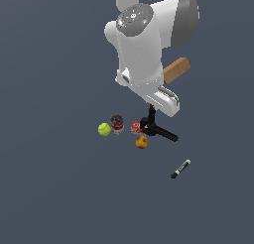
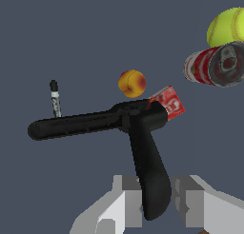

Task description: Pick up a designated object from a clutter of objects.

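Showing as a large matte-black spring clamp (image 2: 138, 133) with two long rounded handles splaying apart from a chunky hinge; stretching one handle sideways toward the thin black-and-white marker pen (image 2: 55, 98), running the other straight down between the grey-white two-fingered gripper (image 2: 155, 202); lying in the exterior view on the dark grey-blue floor (image 1: 59, 188) directly under the white arm, pincer end touching the flat red packet (image 1: 136, 127). Bracketing that lower handle closely, one finger (image 2: 127, 199) on each side, jaws parted only to the handle's width; looking closed upon it, though contact of the pads not plainly showing. Sitting just beside the clamp's hinge: the small orange-red round fruit (image 1: 142, 142); standing further to the exterior view's left, the dark red-labelled metal can (image 1: 117, 124) and the yellow-green tennis ball (image 1: 104, 129); resting behind the arm, the brown wooden block (image 1: 177, 70).
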You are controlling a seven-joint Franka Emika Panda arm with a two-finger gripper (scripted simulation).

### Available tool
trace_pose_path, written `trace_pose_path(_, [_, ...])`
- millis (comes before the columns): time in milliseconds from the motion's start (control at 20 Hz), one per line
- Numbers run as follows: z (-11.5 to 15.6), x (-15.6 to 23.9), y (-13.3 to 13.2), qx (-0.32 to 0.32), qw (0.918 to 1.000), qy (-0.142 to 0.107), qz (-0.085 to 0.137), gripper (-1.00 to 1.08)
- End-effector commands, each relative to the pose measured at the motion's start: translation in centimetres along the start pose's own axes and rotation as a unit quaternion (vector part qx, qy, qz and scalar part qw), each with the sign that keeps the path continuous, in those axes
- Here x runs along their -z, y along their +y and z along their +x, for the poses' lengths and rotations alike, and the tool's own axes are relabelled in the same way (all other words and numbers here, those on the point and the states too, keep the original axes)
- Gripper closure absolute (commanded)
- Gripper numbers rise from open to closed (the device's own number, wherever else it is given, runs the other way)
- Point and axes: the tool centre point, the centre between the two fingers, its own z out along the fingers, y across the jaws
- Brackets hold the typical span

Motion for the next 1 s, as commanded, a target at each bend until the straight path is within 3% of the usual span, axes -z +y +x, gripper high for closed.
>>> trace_pose_path(0, [-1.2,2.3,1.0,0.0,1.0,0.001,0.001,1.08])
trace_pose_path(500, [-4.8,9.2,4.3,0.001,1.0,0.001,0.001,1.08])
trace_pose_path(950, [-6.1,11.9,5.4,0.001,1.0,0.001,0.001,1.08])
